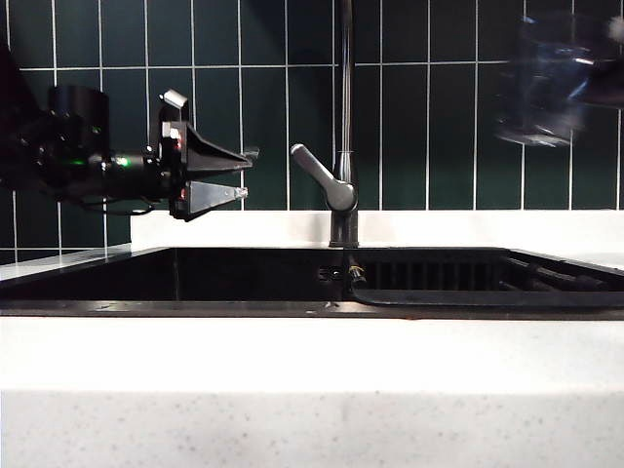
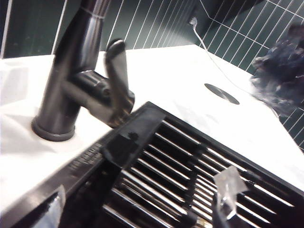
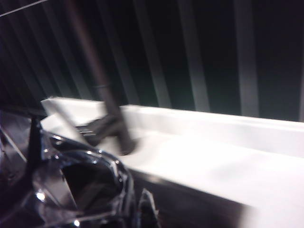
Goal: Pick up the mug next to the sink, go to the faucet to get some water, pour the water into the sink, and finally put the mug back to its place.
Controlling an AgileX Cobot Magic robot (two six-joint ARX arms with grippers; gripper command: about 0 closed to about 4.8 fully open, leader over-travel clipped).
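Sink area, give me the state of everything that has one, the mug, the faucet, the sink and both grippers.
mug: lifted, held high at the right, blurred.
faucet: no water visible, lever slanting left.
sink: ribbed black drainer inside.
left gripper: open, empty, level with the lever, just left of it.
right gripper: shut on the mug, up at the right.

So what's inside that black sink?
A ribbed black drainer fills the sink's right half; no water or dishes show. The front rim hides the floor.

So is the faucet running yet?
Off: no stream falls from the faucet into the sink; its lever is untouched by the open left tool.
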